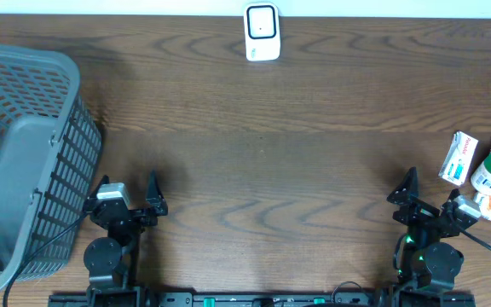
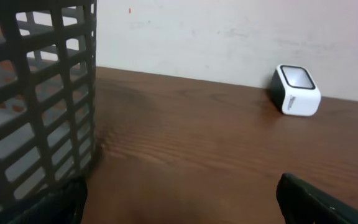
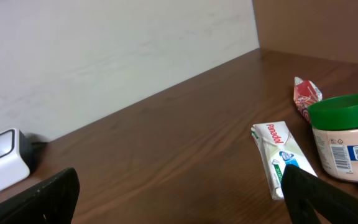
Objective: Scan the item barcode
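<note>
table [image 1: 297,170]: dark wood, visible grain, smooth, low sheen. basket [image 1: 79,170]: grey plastic lattice, matt. scanner [image 1: 262,32]: white plastic shell, glossy, shiny window. jar [image 3: 344,149]: smooth plastic, green plastic lid [image 3: 344,111], paper label. box [image 3: 277,149]: printed card, slight gloss. wrapper [image 3: 306,93]: crinkled shiny film.

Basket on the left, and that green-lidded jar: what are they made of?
Basket: probably moulded plastic with a matte grey finish; its lattice bars look thick and uniform. Jar: likely plastic, with an opaque, pale body, a glossy green lid and a printed, paper-like label. Glass can't be ruled out.
</note>
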`<state>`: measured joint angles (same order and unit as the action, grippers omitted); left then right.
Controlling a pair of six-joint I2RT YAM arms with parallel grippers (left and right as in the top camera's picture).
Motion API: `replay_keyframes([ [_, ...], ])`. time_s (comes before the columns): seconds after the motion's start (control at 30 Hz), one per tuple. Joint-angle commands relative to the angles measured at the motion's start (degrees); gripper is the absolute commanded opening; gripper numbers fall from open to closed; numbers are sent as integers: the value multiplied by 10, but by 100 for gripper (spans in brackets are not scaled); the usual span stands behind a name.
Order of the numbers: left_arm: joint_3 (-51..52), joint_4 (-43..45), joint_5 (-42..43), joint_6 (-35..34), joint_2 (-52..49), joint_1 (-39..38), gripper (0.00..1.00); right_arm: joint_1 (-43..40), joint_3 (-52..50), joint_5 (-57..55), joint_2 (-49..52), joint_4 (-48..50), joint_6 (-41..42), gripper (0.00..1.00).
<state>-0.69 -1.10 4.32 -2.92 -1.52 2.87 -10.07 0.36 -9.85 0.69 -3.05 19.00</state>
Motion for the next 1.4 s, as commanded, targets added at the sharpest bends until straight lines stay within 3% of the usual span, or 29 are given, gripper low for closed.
replay_keyframes([
  [0.0,5,-27,6,25,3,-1,97,-5,0,1,-4,-2,-7,99],
  [1.27,5,-26,6,12,2,-29,97,-5,0,1,-4,-2,-7,99],
  [1.37,5,-26,6,12,2,-29,97,-5,0,-5,-3,-2,-39,99],
])
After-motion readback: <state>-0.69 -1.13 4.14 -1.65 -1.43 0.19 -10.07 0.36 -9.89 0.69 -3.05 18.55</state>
